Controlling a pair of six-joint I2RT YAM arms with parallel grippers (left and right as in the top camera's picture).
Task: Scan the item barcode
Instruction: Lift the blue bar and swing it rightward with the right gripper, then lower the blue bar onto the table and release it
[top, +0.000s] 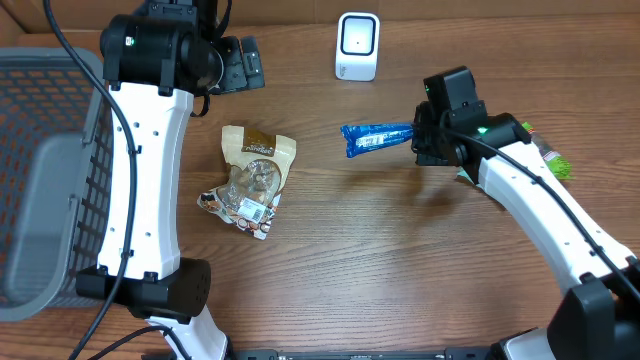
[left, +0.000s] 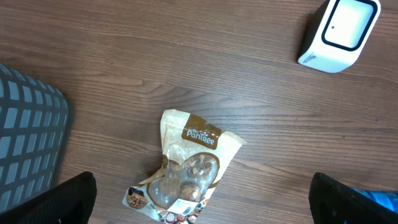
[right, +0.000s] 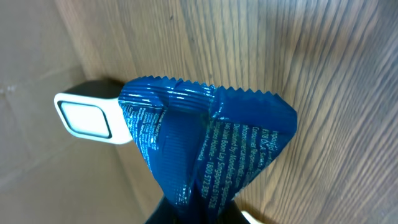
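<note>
Wooden table (top: 380, 260): a blue snack wrapper (top: 378, 137) is held near the white scanner (top: 357, 46).
The right gripper (top: 428, 136) pinches the wrapper's right end. Next, I think, the wrapper must face the scanner's window, farther back and left. The left gripper (top: 243, 64) hangs wide open and empty. No barcode shows, and the small print is blurry.

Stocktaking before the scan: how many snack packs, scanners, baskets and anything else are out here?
Snack packs: 2 (blue wrapper, tan pouch)
Scanner: 1
Basket: 1
Green item, partly hidden, kind unclear: 1
Total: 5
</note>
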